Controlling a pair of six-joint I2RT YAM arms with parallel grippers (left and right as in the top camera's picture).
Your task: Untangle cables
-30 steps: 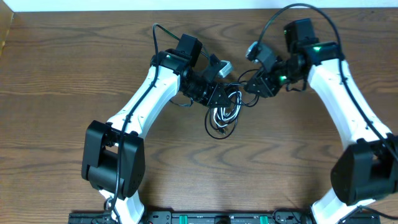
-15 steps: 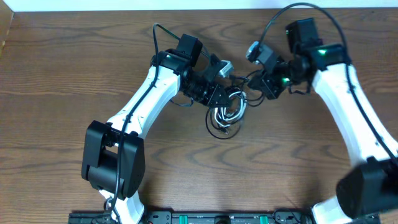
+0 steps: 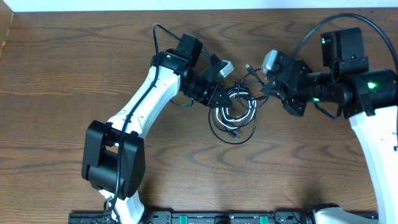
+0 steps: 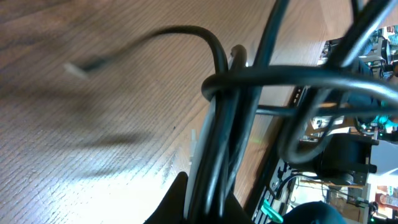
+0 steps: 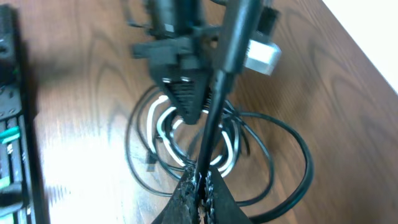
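The cables [image 3: 233,115] are a tangle of black loops with one white cord, held up above the table's middle between the two arms. My left gripper [image 3: 219,98] is shut on a bunch of the black cables at the tangle's left side; in the left wrist view the strands [image 4: 217,149] run up between its jaws [image 4: 202,202]. My right gripper [image 3: 268,92] is shut on one black cable, held at the tangle's right. In the right wrist view that cable [image 5: 214,106] rises from the jaws [image 5: 200,186], with the loops and the white cord [image 5: 163,121] hanging in the air below.
The wooden table [image 3: 74,74] spreads all round the tangle. A black rail with green parts [image 3: 205,218] runs along the front edge. The far edge meets a white wall [image 3: 124,5].
My right arm has pulled away to the right and slightly toward the front with its black cable. The tangle has spread into wider loops. My left arm has stayed in place.
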